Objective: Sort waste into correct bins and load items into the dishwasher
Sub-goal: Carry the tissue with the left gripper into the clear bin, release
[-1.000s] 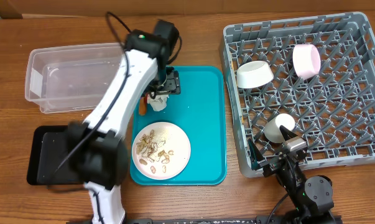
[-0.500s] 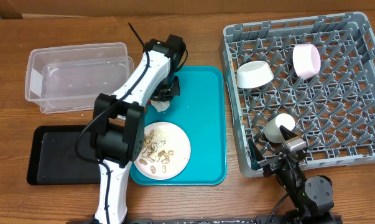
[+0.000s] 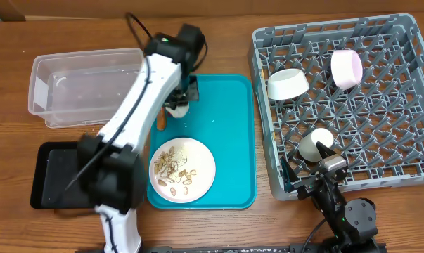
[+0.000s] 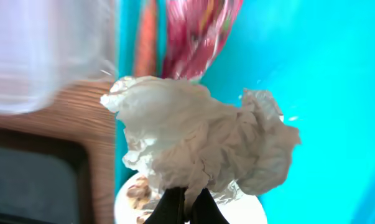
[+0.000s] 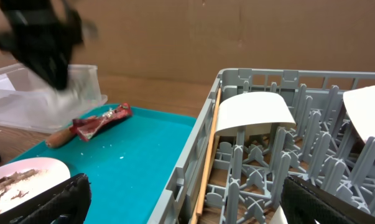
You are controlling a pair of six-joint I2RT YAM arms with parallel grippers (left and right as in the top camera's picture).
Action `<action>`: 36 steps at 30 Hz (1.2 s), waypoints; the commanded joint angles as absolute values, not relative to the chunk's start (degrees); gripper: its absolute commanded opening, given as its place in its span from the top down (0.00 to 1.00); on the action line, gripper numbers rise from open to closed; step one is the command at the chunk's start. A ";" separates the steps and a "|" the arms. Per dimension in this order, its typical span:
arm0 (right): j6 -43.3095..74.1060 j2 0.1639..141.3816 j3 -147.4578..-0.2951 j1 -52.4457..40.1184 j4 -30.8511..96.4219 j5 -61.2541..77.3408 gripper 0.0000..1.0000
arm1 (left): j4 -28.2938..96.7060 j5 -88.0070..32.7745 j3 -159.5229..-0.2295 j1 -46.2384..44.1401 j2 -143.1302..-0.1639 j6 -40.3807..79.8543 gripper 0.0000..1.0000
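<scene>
My left gripper (image 4: 186, 194) is shut on the crumpled white tissue (image 4: 199, 140) and holds it well above the teal tray (image 3: 226, 133). Overhead, that gripper (image 3: 178, 104) and the tissue (image 3: 175, 109) hang over the tray's far left part. Beyond the tissue, the red wrapper (image 4: 196, 37) and the orange carrot piece (image 4: 147, 43) lie on the tray. A white plate (image 3: 202, 163) with beige scraps (image 3: 176, 172) sits at the tray's near end. My right gripper (image 5: 193, 208) stands open and empty at the grey dish rack's (image 3: 408, 105) near left corner.
The clear tub (image 3: 85, 84) stands left of the tray, with the black tray (image 3: 57, 176) in front of it. In the rack are a white bowl (image 3: 287, 84), a pink bowl (image 3: 346, 68), a cream cup (image 3: 315, 144) and a wooden chopstick (image 5: 207, 155) along the left wall.
My left gripper has shut on the tissue and lifted it high off the teal tray, shifting a little to the left. The right arm has not moved.
</scene>
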State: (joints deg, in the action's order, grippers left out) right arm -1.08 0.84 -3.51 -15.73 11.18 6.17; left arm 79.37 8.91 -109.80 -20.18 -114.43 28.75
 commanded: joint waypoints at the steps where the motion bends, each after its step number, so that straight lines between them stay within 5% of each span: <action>1: -0.89 0.16 -3.27 -15.40 10.74 6.55 0.00 | 79.48 15.03 -111.46 -17.12 -108.31 28.80 0.96; 8: -0.89 0.16 -3.27 -15.40 10.74 6.55 0.00 | 74.56 12.84 -111.44 -5.08 -107.72 23.97 0.94; 10: -0.89 0.16 -3.27 -15.40 10.74 6.55 0.00 | 74.50 6.31 -111.44 -3.03 -108.22 20.67 0.49; 11: -0.89 0.16 -3.27 -15.40 10.74 6.55 0.00 | 75.33 4.14 -111.44 -2.39 -108.25 19.64 0.42; 19: -0.89 0.16 -3.27 -15.40 10.74 6.55 0.00 | 76.73 3.92 -111.44 -7.60 -108.12 20.25 0.45; 25: -0.89 0.16 -3.27 -15.40 10.74 6.55 0.00 | 71.46 12.58 -109.54 -18.70 -111.37 20.08 0.31; 33: -0.89 0.16 -3.27 -15.40 10.74 6.55 0.00 | 64.01 13.26 -106.98 -21.19 -125.03 22.28 0.44; 36: -0.89 0.16 -3.27 -15.40 10.74 6.55 0.00 | 63.20 10.90 -106.98 -20.93 -129.05 22.28 0.60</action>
